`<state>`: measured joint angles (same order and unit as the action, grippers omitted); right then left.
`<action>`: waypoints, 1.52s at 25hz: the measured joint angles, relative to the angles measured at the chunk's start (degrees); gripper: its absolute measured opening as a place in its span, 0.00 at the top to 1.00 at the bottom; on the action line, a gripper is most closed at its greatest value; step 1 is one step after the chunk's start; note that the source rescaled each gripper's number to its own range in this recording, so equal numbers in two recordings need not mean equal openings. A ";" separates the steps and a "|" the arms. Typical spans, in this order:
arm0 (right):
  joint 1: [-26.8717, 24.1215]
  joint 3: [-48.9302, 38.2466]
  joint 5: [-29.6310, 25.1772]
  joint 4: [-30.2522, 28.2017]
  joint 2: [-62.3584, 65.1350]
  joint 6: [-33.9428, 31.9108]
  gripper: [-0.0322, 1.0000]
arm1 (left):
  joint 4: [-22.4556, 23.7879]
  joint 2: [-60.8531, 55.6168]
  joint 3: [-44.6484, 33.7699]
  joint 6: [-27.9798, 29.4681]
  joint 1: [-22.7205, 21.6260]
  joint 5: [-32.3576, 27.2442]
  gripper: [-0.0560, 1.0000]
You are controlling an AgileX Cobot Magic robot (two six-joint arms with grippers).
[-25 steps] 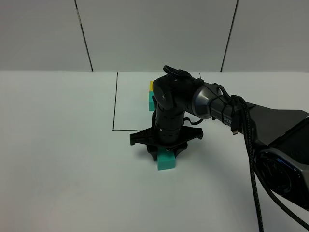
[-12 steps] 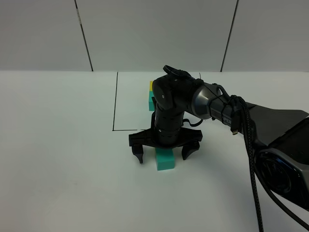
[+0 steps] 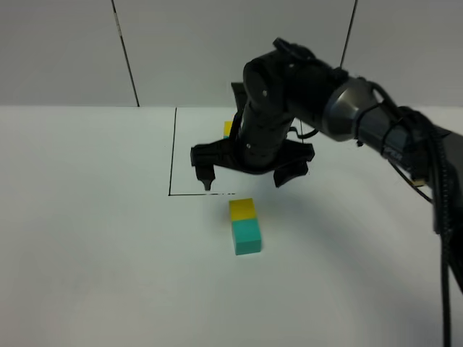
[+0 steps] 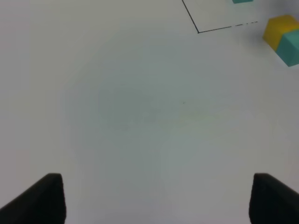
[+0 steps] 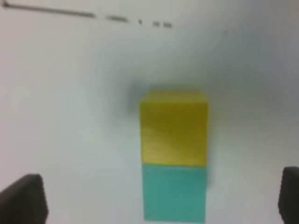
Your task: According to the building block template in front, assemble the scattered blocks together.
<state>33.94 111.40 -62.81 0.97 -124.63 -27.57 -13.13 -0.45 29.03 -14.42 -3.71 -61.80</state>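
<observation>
Two big black arms belong to your robot, but you see only the right one from high up. Its right gripper [image 3: 249, 177] hangs above the desk [image 3: 87, 217], fingers [image 3: 206, 177] spread wide and holding nothing. Your left gripper [image 4: 154, 198] is wide too, and empty. The desk is smooth, flat and white, with pale wall panels behind. A thin black line [image 3: 172, 152] marks the template [image 3: 227, 129], partly hidden by the arm. Just outside it, the plain yellow cube [image 3: 242, 209] touches the teal cube [image 3: 247, 237] in a row.
</observation>
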 joint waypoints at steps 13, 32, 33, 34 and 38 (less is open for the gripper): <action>-28.24 -12.53 2.82 0.65 20.23 10.16 0.00 | 0.00 0.00 0.00 0.00 0.00 0.00 0.09; -30.85 -63.35 7.55 -3.70 81.48 20.67 0.00 | 0.00 0.00 0.00 0.00 0.00 0.00 0.09; -30.85 -64.79 6.90 -3.01 84.79 22.04 0.00 | 0.00 0.00 0.00 0.00 0.00 0.00 0.09; -30.85 -66.19 6.48 -2.26 87.46 23.09 0.00 | 0.00 0.00 0.00 0.00 0.00 0.00 0.09; -31.42 -72.44 4.66 0.31 97.46 26.48 0.00 | 0.00 0.00 0.00 0.00 0.00 0.00 0.09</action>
<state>2.52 38.96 -58.14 1.28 -27.17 -1.08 -13.13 -0.45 29.03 -14.42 -3.71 -61.80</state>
